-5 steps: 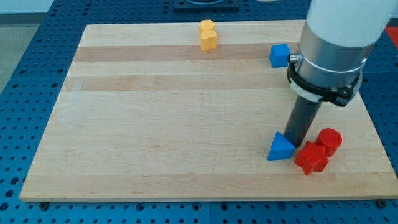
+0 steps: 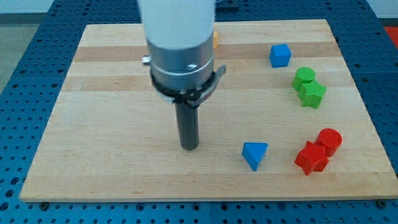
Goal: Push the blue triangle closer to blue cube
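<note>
The blue triangle (image 2: 255, 154) lies near the board's bottom edge, right of centre. The blue cube (image 2: 280, 55) sits near the top right of the board. My tip (image 2: 189, 147) rests on the board to the left of the blue triangle, clearly apart from it and far below and left of the blue cube.
Two green blocks (image 2: 309, 86) sit below the blue cube at the right. A red star-shaped block (image 2: 311, 158) and a red cylinder (image 2: 329, 140) lie right of the triangle. A yellow block (image 2: 215, 38) is mostly hidden behind the arm. The wooden board (image 2: 99, 124) lies on a blue perforated table.
My tip has swung from the triangle's upper right side far to the left. The blue triangle has shifted left and turned, away from the red blocks. The green blocks are now uncovered.
</note>
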{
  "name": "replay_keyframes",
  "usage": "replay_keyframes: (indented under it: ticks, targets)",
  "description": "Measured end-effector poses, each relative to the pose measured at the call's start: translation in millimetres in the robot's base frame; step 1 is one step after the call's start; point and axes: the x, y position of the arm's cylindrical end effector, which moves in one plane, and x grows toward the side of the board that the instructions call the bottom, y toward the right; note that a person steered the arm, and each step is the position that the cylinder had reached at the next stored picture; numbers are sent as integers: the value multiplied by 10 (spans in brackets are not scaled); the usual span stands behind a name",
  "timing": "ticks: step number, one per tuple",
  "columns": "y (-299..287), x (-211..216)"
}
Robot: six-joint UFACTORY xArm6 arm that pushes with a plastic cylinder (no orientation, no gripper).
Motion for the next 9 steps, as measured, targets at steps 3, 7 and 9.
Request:
replay_keyframes:
  ticks: [3, 7, 9]
  targets:
    - [1222, 404]
    - [1330, 119]
    - [1433, -266]
